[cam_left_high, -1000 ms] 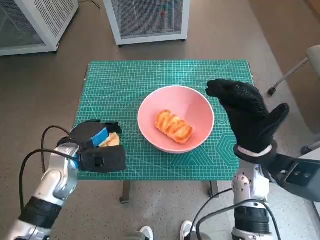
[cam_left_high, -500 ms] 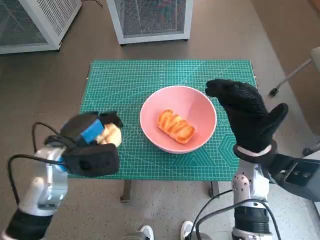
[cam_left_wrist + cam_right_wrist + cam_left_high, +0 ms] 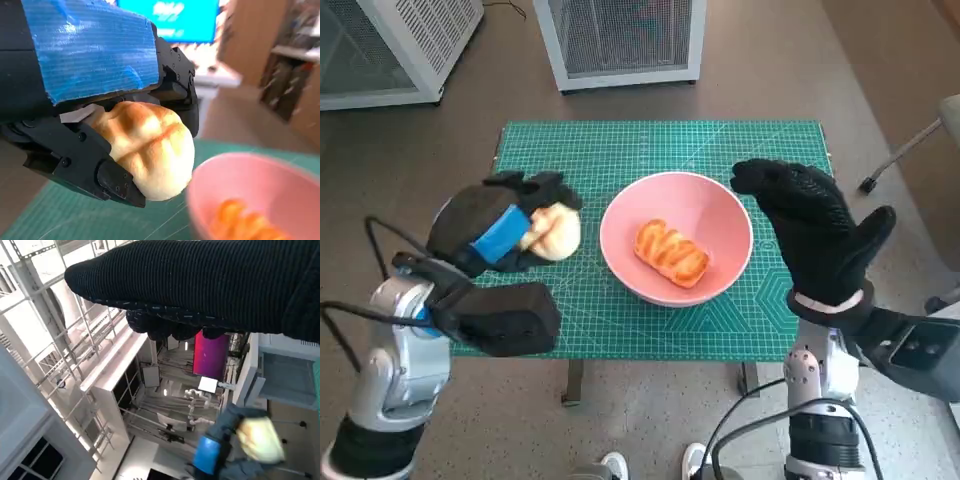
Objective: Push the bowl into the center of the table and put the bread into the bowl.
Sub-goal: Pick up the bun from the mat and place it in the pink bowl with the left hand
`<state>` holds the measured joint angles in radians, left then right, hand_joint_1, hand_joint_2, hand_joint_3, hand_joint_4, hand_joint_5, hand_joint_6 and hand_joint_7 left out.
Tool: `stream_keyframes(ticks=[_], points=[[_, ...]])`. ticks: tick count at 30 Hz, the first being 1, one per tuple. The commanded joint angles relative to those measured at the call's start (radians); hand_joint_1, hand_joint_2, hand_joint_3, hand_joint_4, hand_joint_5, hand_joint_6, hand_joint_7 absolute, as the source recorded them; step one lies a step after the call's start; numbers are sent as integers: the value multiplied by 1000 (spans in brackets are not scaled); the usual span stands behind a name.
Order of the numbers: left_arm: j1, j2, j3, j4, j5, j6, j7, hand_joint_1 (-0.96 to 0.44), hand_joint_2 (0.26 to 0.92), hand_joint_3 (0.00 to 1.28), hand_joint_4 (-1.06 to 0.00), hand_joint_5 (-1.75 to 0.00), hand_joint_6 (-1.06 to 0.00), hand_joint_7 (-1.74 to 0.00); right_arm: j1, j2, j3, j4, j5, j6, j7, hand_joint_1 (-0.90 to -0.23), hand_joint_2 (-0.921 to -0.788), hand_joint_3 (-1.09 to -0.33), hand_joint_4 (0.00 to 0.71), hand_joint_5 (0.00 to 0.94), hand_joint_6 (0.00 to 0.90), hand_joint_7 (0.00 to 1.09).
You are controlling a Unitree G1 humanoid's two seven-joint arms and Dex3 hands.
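Note:
A pink bowl sits near the middle of the green mat and holds an orange glazed pastry. My left hand grips a pale round bread roll lifted above the mat just left of the bowl. In the left wrist view the roll sits between the black fingers, with the bowl's rim close beside it. My right hand is raised at the bowl's right side, fingers spread, holding nothing. The right wrist view shows the glove and, far off, the left hand with the roll.
The green cutting mat covers the small table. Two white mesh-sided cabinets stand on the floor behind it. A chair leg with a castor shows at the right. A person's shoes show below the table's front edge.
My left hand has lifted the bread roll from the mat's front left corner and carried it up and toward the bowl. The right hand has stayed put. The bowl has not moved.

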<state>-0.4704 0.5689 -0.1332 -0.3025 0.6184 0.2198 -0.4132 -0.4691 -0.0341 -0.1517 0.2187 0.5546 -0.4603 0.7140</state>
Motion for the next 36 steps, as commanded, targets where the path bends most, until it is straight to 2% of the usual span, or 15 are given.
stream_keyframes(ticks=[1, 8, 21, 25, 29, 31, 32, 33, 35, 36], points=[[-76, -44, -44, -9, 4, -34, 12, 2, 913, 28, -769, -1078, -664, -1135, 10, -5, 2, 9, -13, 5, 1, -425, -916, -407, 276, 0, 73, 608], [-167, -112, -119, 62, 31, -79, 37, 2, 912, 27, -775, -1060, -664, -1145, 7, -12, -2, 15, -23, -2, 2, -421, -906, -428, 278, 1, 43, 682], [-299, -243, -212, 386, 14, -222, 144, 1, 920, 32, -777, -1102, -620, -1146, 12, -24, -6, 16, -33, -23, -2, -415, -892, -453, 283, 3, 38, 687], [-317, -267, -229, 454, 15, -228, 147, 1, 920, 44, -754, -1137, -615, -1143, 12, -24, -5, 20, -35, -33, -5, -417, -893, -453, 284, 3, 39, 677], [-317, -282, -240, 498, 18, -226, 147, 1, 920, 70, -718, -1208, -599, -1125, 13, -23, -4, 21, -35, -40, -6, -424, -905, -429, 285, 2, 51, 654], [-309, -287, -243, 502, 18, -217, 140, 1, 920, 99, -691, -1251, -564, -1143, 13, -23, -5, 23, -33, -41, -6, -426, -908, -421, 285, 2, 53, 649], [-300, -289, -245, 502, 16, -206, 132, 1, 921, 160, -635, -1296, -478, -1238, 13, -23, -7, 24, -31, -42, -5, -428, -912, -414, 285, 2, 54, 646], [-294, -291, -245, 502, 13, -199, 127, 1, 901, 177, -546, -1177, -417, -1147, 13, -22, -7, 25, -29, -42, -5, -429, -914, -410, 285, 2, 55, 644], [-284, -292, -248, 500, 12, -181, 115, -14, 864, 191, -397, -626, -308, -766, 14, -21, -9, 27, -26, -44, -3, -432, -918, -400, 285, 2, 57, 638], [-281, -292, -251, 498, 13, -174, 109, -27, 863, 176, -366, -419, -284, -630, 13, -20, -9, 29, -26, -45, -3, -432, -919, -397, 285, 1, 58, 636]])
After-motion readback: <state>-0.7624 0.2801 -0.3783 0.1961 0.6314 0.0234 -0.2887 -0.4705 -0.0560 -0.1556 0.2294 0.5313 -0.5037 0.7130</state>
